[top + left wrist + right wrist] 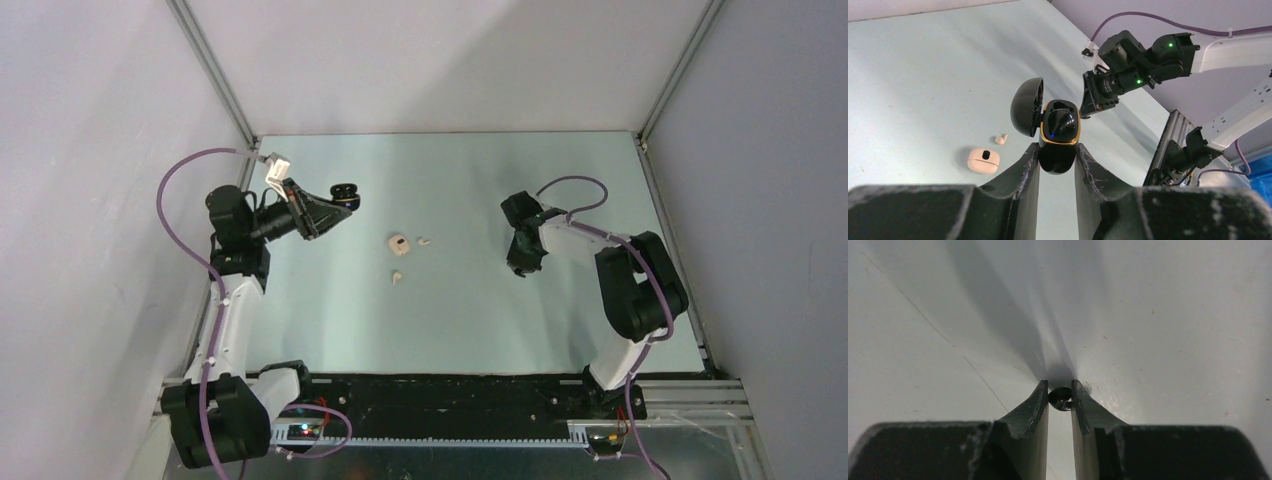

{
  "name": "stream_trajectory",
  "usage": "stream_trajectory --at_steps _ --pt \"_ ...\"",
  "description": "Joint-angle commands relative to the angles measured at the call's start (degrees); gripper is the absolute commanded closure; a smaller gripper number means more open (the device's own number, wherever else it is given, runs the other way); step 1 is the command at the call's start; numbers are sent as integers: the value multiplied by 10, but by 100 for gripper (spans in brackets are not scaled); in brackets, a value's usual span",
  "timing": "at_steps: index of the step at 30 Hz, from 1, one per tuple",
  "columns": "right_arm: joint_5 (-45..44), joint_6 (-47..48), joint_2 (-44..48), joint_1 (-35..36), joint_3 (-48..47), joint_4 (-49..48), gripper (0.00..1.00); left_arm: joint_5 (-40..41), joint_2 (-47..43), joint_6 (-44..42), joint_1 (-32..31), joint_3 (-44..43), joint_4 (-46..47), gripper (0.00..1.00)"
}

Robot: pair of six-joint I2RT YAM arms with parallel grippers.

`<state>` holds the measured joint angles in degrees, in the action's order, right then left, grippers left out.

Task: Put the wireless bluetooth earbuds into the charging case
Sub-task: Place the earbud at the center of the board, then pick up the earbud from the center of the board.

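My left gripper [338, 197] is shut on a glossy black charging case [1059, 131] with a gold rim, held above the table at the left. Its lid [1026, 106] stands open. My right gripper [520, 266] points down at the table right of centre. In the right wrist view it [1060, 391] is shut on a tiny dark earbud [1061, 398] at its fingertips. A small closed beige case [398, 243] with a dark dot lies mid-table. One pale earbud [424, 241] lies just right of it, and another [397, 277] lies in front of it.
The beige case [983, 160] and one pale earbud [1001, 139] also show in the left wrist view, below and left of the held case. The right arm [1128, 70] shows beyond it. Grey walls and metal frame rails [215, 75] enclose the table.
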<state>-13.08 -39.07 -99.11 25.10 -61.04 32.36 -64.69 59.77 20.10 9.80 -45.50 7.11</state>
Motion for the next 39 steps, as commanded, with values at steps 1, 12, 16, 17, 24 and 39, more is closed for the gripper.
stream_trajectory --at_steps 1,12,16,17,24,39 --pt "-4 -80 -13 6 1 3 97 -9 -4 7 4 -22 13 100" --pt "87 24 -26 -42 -9 -45 62 1 -5 10 4 -16 13 100" --pt "115 87 -27 -83 -27 -48 49 6 -6 7 4 -16 13 100" --pt "153 101 -23 -96 -30 -51 47 7 -6 6 3 -16 12 100" --pt "326 321 29 -108 -48 -82 50 11 -12 -2 4 -22 13 100" --pt "108 479 19 46 -76 -13 57 24 -36 -19 4 -21 12 100"
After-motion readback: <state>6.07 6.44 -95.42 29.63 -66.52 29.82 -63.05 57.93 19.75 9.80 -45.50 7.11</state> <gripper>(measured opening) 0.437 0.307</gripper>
